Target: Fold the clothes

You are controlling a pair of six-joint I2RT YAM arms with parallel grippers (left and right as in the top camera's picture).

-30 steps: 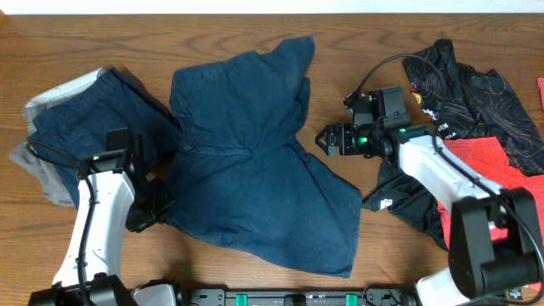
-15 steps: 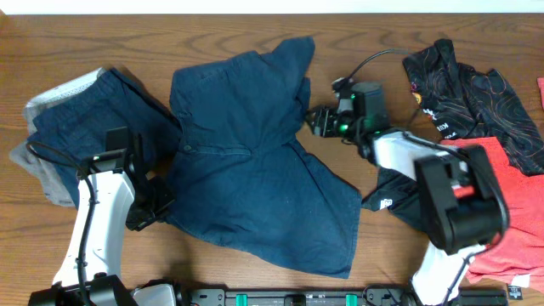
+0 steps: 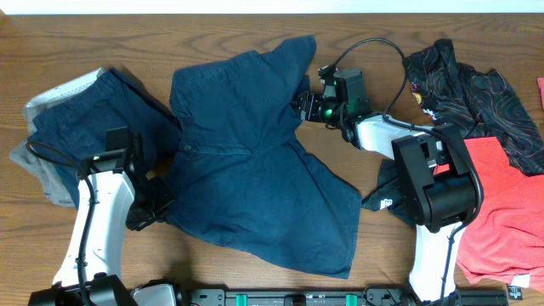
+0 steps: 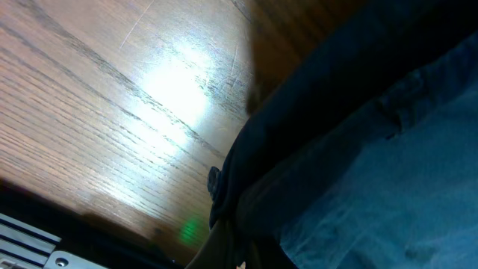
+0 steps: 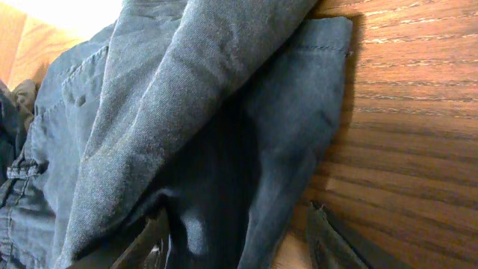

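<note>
The wide navy shorts [image 3: 255, 161] lie spread across the middle of the table. My left gripper [image 3: 151, 208] is at their lower left edge. In the left wrist view the dark hem [image 4: 246, 172] runs down into the closed jaws at the bottom of the frame. My right gripper [image 3: 303, 104] is at the right edge of the upper leg. It is open, and in the right wrist view its fingers [image 5: 328, 243] stand partly apart with the folded navy edge [image 5: 246, 149] between them, low over the wood.
A navy and grey piece [image 3: 76, 119] lies at the far left. A black patterned garment [image 3: 467, 85] is at the back right, with a red one [image 3: 501, 212] and a black piece [image 3: 399, 200] below it. The right arm's cable [image 3: 365, 47] loops above the gripper.
My right gripper has moved left and up the table from the bare wood to the shorts' right edge. The left arm and the shorts have not moved.
</note>
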